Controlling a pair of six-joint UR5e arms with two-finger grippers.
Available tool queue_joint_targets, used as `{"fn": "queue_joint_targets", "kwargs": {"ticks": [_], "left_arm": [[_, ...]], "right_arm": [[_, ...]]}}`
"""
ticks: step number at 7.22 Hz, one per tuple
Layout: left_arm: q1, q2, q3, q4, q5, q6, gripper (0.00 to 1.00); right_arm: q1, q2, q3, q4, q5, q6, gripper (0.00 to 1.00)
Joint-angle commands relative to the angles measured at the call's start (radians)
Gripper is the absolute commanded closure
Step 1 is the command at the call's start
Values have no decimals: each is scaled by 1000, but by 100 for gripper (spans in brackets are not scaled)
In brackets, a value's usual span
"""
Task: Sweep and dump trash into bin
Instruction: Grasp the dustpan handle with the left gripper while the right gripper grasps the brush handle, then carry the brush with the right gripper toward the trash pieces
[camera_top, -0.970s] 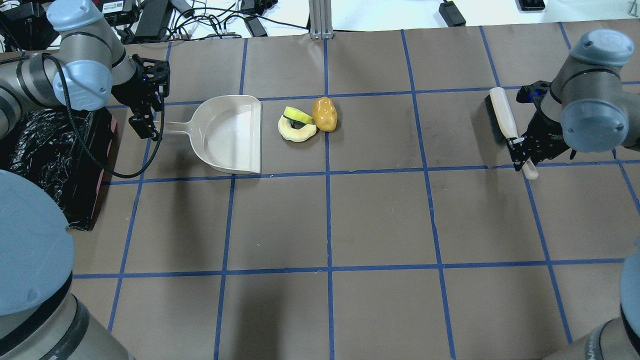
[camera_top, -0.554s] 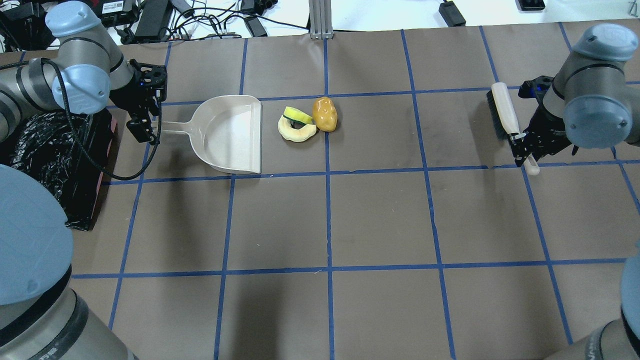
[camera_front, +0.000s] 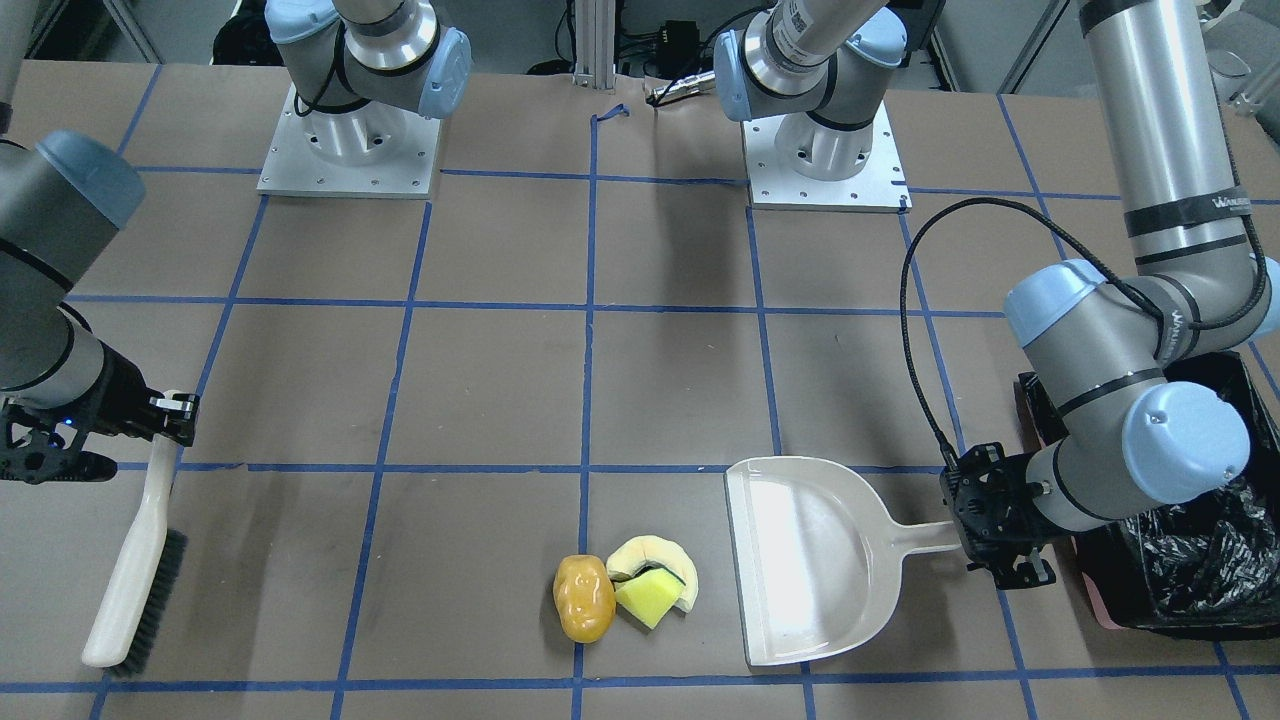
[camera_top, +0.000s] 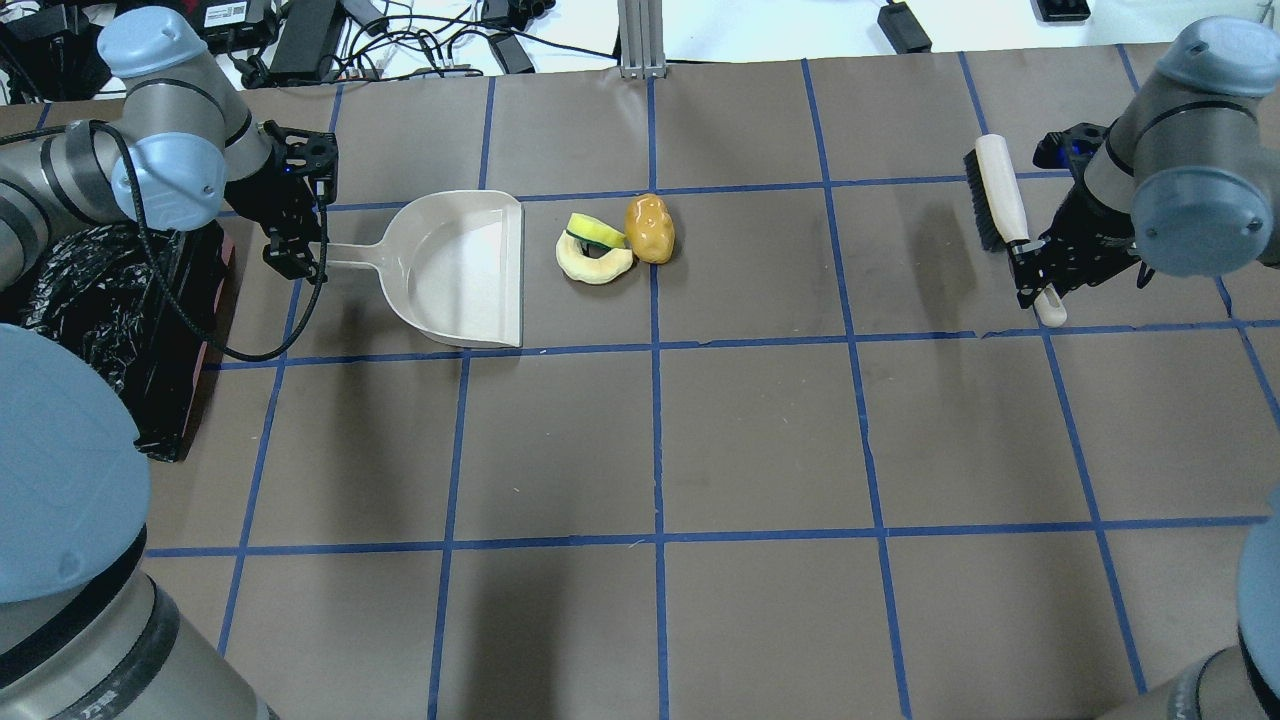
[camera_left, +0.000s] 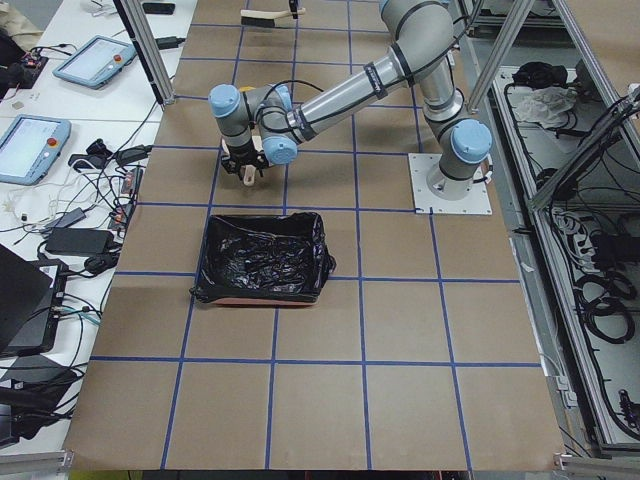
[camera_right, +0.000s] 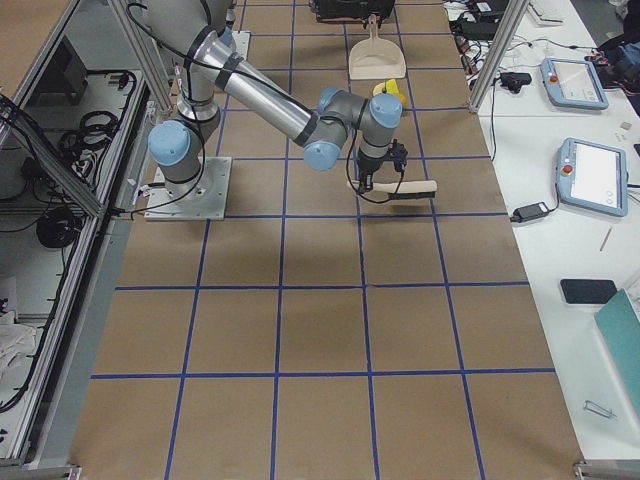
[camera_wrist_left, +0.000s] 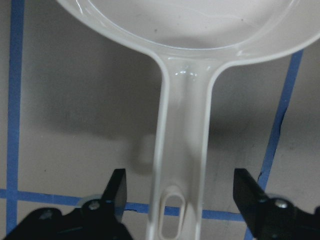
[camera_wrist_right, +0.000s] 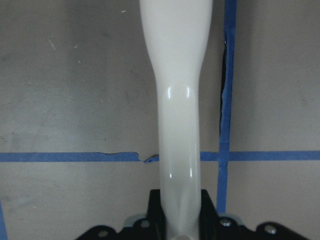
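The trash lies together on the table: an orange potato shape (camera_top: 650, 228), a cream curved slice (camera_top: 592, 265) and a yellow-green wedge (camera_top: 597, 231) resting on the slice. The beige dustpan (camera_top: 465, 270) lies just left of them, its mouth toward them. My left gripper (camera_top: 295, 255) is open, its fingers (camera_wrist_left: 117, 187) on either side of the dustpan handle (camera_wrist_left: 182, 150). My right gripper (camera_top: 1032, 272) is shut on the handle of a white brush (camera_top: 1000, 190), far right of the trash. The bin (camera_top: 100, 300), lined with black plastic, stands at the left edge.
Cables and power bricks (camera_top: 330, 35) lie beyond the table's far edge. A metal post (camera_top: 640, 40) stands at the far middle. Blue tape lines grid the brown table. The arm bases (camera_front: 345, 150) stand on the robot's side.
My right gripper has carried the brush toward the table's far edge. My left gripper has shifted slightly at the dustpan handle. The trash and dustpan have not moved.
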Motion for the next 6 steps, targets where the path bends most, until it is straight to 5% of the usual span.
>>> {"fn": "queue_joint_targets", "kwargs": {"ticks": [1,6], "left_arm": [[0,5,1,1,4,3,75],[-15,13,13,0,7,-3,84]], "right_arm": [[77,5,-2,-1,9,121,100],[405,83,-132,98,6,458,100]]}}
